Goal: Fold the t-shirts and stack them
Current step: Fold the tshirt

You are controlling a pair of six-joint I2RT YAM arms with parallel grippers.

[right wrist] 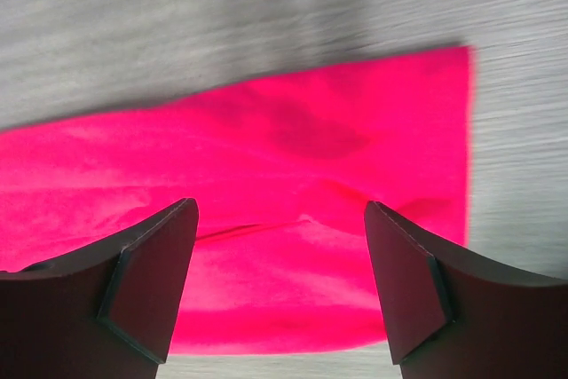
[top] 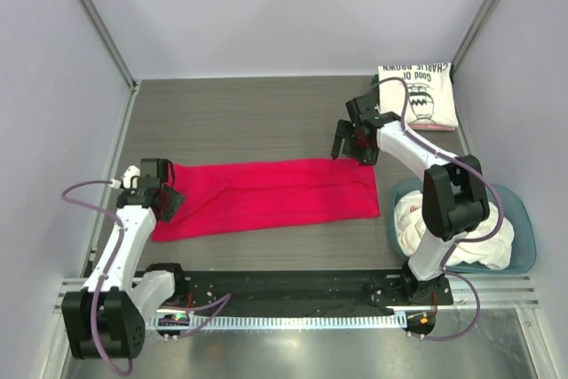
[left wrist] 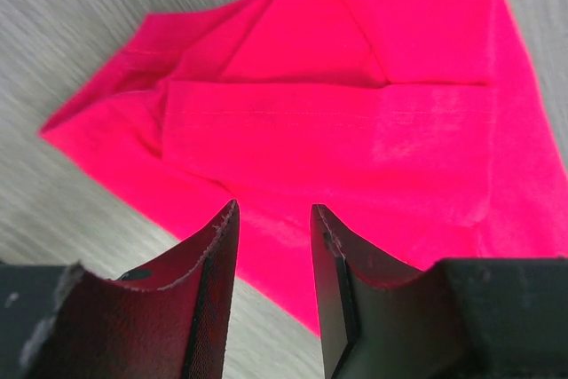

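Note:
A crimson red t-shirt (top: pixel 266 197) lies folded into a long flat strip across the table; it shows in both wrist views (left wrist: pixel 355 122) (right wrist: pixel 266 219). My left gripper (top: pixel 160 194) hangs open over the strip's left end, its jaws (left wrist: pixel 273 219) apart with nothing between them. Just above the strip's far right edge, my right gripper (top: pixel 353 144) stands wide open and empty (right wrist: pixel 280 228). A cream t-shirt with black Charlie Brown print (top: pixel 417 95) lies folded at the back right. White t-shirts (top: pixel 453 228) are bunched in the tub.
A blue-grey plastic tub (top: pixel 524 246) sits at the front right beside the right arm's base. Grey walls close in the table on the left, back and right. A black rail (top: pixel 293 290) runs along the near edge.

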